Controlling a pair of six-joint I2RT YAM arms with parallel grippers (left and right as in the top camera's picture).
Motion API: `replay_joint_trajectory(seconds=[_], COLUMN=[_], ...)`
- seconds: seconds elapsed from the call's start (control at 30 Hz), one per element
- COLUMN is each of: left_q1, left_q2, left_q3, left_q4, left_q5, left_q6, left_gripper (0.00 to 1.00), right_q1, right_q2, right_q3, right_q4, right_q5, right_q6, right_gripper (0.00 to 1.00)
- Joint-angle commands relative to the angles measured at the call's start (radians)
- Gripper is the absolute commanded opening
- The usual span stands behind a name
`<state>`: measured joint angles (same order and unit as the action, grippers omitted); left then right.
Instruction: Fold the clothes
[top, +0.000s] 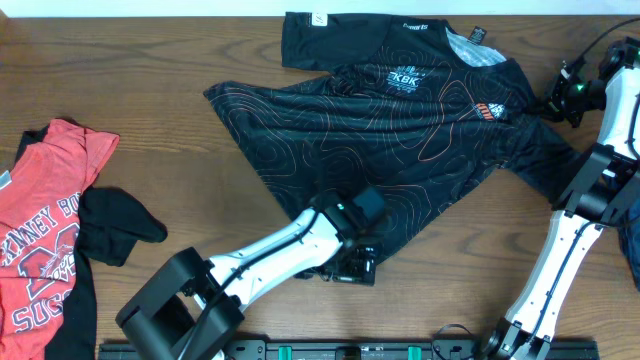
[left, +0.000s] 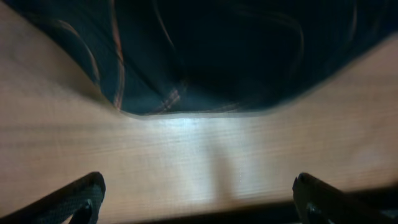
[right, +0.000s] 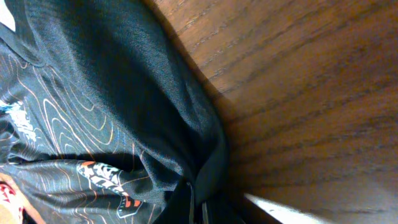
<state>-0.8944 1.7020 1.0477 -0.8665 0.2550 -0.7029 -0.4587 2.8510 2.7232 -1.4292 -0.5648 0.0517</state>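
Blurrily, left end effector (left: 198, 186) released, right end effector (right: 198, 206) pinching jersey (top: 400, 130), mostly cropped

The black jersey (left: 217, 56), blurred, with orange lines, fills the top; below lies wooden counter (left: 186, 155), the left pincer (left: 199, 202) spread wide.

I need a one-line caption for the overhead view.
A black jersey spread on the table, left gripper open near its hem, right gripper shut on its edge, red T-shirt aside.
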Motion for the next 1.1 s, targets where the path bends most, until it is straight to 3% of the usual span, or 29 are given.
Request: replay_joint_trajectory(seconds=[0.0,0.47,0.77,0.87,0.9,0.93,0.97,1.07], left_q1=[0.028,0.046,0.047,0.047,0.047,0.047,0.047,0.047], left_q2=[0.024,0.091,0.115,0.115,0.115,0.115,0.115,0.115], left_q3=[-0.013,-0.013,-0.013,-0.013,-0.013,-0.013,-0.013,-0.013], left_q4=[0.034,0.207,0.389,0.39,0.39,0.39,0.39,0.382], left_q5=[-0.026,0.078,0.122,0.119,0.119,0.119,0.119,0.119], left_q6=[-0.034,-0.194,-0.231,-0.23,-0.23,-0.231,-0.23,-0.23], left_gripper=[0.98,0.98,1.0,0.71,0.27,0.12,0.06,0.06], right_q1=[0.017,0.017,0.017,0.016,0.016,0.016,0.016,0.017], right_q2=[0.026,0.026,0.026,0.026,0.026,0.026,0.026,0.026], right_q3=[-0.026,-0.026,-0.026,-0.026,-0.026,-0.026,-0.026,-0.026], right_q4=[-0.006,0.002,0.011,0.007,0.005,0.004,0.003,0.0], right_q5=[0.024,-0.005,-0.039,-0.039,-0.039,-0.038,-0.039,-0.038], right_q6=[-0.024,-0.038,-0.038,-0.039,-0.039,-0.039,-0.039,-0.039], right_gripper=[0.01,0.01,0.01,0.01,0.01,0.01,0.01,0.01])
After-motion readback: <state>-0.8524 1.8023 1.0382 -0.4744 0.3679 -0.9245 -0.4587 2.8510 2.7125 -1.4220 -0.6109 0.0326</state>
